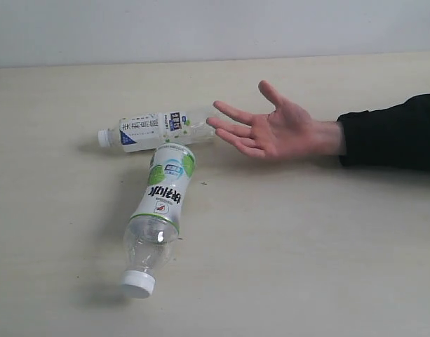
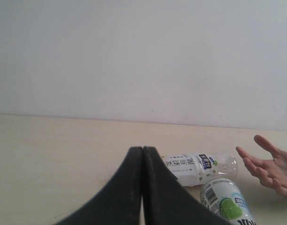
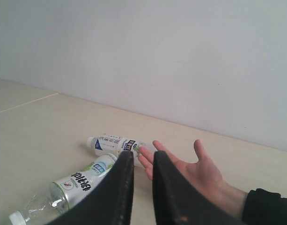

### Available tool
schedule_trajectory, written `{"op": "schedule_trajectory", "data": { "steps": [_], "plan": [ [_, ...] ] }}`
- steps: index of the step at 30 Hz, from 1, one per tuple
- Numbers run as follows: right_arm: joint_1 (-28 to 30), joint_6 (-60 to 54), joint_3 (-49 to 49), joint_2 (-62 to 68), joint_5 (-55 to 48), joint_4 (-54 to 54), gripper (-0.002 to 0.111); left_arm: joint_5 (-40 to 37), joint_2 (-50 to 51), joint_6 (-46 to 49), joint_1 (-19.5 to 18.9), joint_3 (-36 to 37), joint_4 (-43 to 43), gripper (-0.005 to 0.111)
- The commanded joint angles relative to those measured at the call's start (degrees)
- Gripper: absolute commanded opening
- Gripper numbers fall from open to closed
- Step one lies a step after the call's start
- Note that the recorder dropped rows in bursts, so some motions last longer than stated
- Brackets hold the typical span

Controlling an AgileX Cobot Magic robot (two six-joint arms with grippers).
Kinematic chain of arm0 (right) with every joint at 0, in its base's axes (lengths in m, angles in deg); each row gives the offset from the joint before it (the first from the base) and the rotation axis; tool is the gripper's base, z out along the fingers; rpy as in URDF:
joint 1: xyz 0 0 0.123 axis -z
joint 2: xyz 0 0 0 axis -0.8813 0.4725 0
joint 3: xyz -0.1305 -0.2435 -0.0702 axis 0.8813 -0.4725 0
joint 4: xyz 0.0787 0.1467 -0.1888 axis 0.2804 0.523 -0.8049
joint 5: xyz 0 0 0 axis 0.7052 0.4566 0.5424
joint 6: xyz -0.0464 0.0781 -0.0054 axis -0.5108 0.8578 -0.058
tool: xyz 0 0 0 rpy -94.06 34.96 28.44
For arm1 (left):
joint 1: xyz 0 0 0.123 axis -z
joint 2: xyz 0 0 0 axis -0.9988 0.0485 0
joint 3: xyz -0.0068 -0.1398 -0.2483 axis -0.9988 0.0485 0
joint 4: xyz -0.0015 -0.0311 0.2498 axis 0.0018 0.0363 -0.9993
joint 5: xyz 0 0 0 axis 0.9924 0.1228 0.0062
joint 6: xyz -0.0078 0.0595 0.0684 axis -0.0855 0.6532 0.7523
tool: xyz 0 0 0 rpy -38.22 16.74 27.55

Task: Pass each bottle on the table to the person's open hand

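Left gripper (image 2: 143, 152) closed — bottles (image 1: 155, 128) beside hand (image 1: 274, 130)

The green-labelled bottle (image 2: 226, 202) runs off the left wrist view's edge.

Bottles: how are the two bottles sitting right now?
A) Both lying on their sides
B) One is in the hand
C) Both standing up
A: the green-label bottle and the blue-label bottle both lie flat on the table, and the hand is open with nothing in it.
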Motion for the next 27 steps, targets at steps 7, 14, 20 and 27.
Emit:
{"op": "schedule_trajectory", "data": {
  "steps": [7, 14, 20, 27],
  "plan": [
    [-0.1, 0.2, 0.4, -0.3, 0.6, 0.2, 0.017, -0.1, -0.3, -0.2, 0.3, 0.2, -0.1, 0.001],
    [-0.1, -1.5, 0.4, -0.3, 0.6, -0.2, 0.017, -0.1, -0.3, -0.2, 0.3, 0.2, -0.1, 0.001],
    [-0.1, -1.7, -2.2, -0.3, 6.8, -6.3, 0.017, -0.1, -0.3, -0.2, 0.3, 0.2, -0.1, 0.001],
    [0.3, -2.1, -10.6, 1.0, 24.2, -8.2, 0.017, -0.1, -0.3, -0.2, 0.3, 0.2, -0.1, 0.001]
  ]
}}
